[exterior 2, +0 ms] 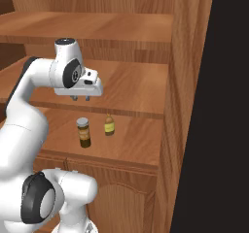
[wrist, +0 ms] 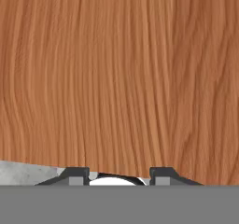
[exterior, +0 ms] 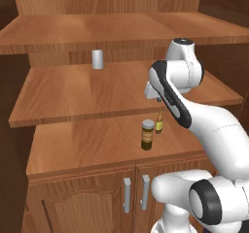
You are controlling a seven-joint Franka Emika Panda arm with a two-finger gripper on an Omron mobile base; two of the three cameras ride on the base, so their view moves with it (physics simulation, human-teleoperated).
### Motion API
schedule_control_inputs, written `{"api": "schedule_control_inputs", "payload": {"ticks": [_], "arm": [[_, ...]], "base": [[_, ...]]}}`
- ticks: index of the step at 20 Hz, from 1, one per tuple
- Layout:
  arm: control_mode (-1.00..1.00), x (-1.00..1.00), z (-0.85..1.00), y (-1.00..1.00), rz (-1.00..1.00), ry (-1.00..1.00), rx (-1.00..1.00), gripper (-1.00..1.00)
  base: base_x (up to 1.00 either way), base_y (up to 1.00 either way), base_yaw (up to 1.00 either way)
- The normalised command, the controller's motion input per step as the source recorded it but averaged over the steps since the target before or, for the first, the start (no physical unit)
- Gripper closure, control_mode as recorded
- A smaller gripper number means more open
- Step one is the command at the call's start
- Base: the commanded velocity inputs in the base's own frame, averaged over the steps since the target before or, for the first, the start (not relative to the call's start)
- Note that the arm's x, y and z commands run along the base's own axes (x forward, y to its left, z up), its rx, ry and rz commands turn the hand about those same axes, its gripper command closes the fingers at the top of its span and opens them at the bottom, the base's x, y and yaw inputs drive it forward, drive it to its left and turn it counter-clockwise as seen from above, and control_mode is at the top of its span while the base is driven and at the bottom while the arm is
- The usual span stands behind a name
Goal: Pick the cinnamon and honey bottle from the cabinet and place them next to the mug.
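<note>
Two small containers, the cinnamon [exterior: 148, 135] and the honey bottle [exterior: 159, 123], stand just apart on the lowest open shelf of the cabinet [exterior: 73, 144], nearer its right end. Bare wood stretches leftward. Above them the gripper [exterior 2: 80, 98] hangs with fingers slightly parted, holding nothing.

Place: looks like a home kitchen (rendered, not real)
Giveaway: reddish wooden cabinet [exterior: 87, 152] with open shelves, silver-handled doors
Pantry stuff: cinnamon [exterior: 148, 135] jar, honey bottle [exterior: 159, 123]
</note>
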Motion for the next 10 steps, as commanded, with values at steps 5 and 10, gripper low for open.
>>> {"api": "schedule_control_inputs", "payload": {"ticks": [5, 10], "arm": [[-1.0, -0.04, 0.0, 0.02, 0.0, -0.02, 0.0, -1.0], [-1.0, -0.07, 0.0, 0.21, 0.0, -0.08, 0.0, -1.0]], "base": [[0.0, 0.0, 0.0], [0.0, 0.0, 0.0]]}}
